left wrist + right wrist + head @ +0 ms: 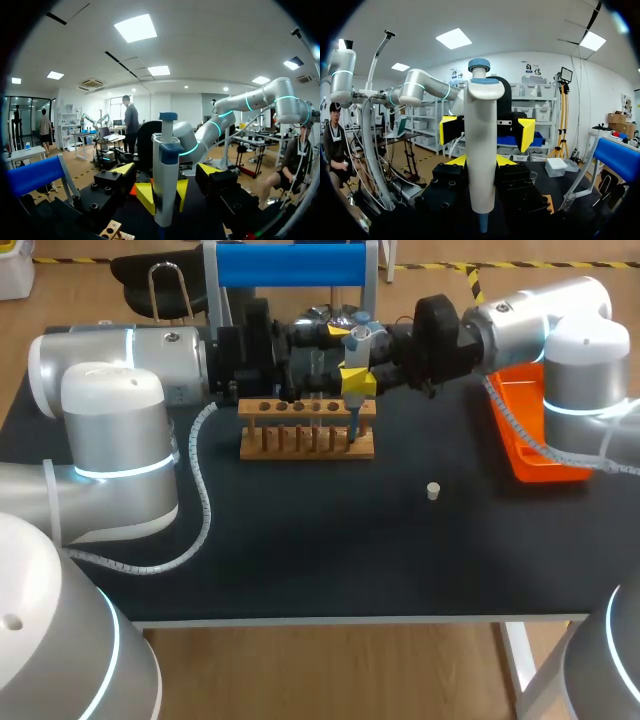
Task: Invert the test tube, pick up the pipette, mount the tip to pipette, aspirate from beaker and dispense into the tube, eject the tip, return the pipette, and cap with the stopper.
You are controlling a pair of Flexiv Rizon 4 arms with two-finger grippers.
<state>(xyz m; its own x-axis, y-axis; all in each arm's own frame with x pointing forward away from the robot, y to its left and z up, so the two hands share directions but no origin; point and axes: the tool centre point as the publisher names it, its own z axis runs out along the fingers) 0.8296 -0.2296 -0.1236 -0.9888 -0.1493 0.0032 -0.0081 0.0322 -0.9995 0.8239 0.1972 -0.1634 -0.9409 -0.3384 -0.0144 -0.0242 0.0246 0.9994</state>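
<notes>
White pipette (481, 150), orange tray (530, 472), black table (350, 550), brown rack (307, 448)

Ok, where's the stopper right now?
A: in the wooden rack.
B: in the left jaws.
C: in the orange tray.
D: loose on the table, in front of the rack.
D: the stopper sits alone on the dark table, apart from the rack and nearer the front edge.

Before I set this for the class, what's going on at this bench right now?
The right claw is shut on the pipette, holding it upright. The left claw faces it, open, a finger on each side of the pipette. The pipette's lower end is in the air, well above the wooden rack. The stopper lies loose on the table.
</notes>
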